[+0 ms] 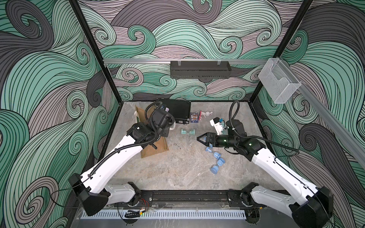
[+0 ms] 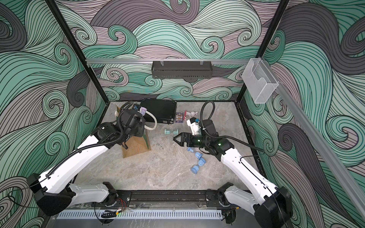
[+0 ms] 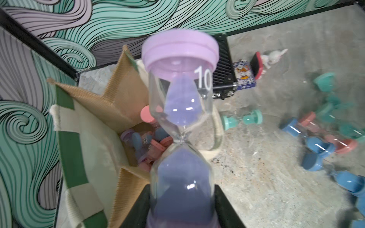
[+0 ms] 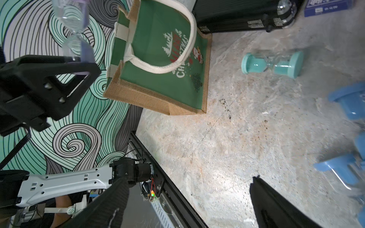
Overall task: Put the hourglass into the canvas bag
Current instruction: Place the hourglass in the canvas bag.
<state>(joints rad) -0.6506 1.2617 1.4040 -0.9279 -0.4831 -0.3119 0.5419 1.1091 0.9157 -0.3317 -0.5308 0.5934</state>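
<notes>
A purple hourglass (image 3: 181, 128) marked "10" stands upright between the black fingers of my left gripper (image 3: 181, 189), which is shut on its lower bulb. It hangs above the open mouth of the canvas bag (image 3: 94, 122), a tan burlap tote with green panels and cream handles. Several hourglasses lie inside the bag. In both top views the bag (image 1: 156, 150) (image 2: 136, 148) sits at the left under my left wrist, and the purple cap (image 2: 142, 111) shows beyond it. My right gripper (image 1: 198, 138) (image 4: 187, 183) is open and empty over the table's middle, near a teal hourglass (image 1: 188, 131) lying on its side.
Several blue hourglasses (image 1: 216, 158) lie under and in front of my right arm. A flat black case (image 1: 175, 111) lies at the back behind the bag. Beside it are a card box (image 1: 194, 117) and a white rabbit figure (image 1: 206, 114).
</notes>
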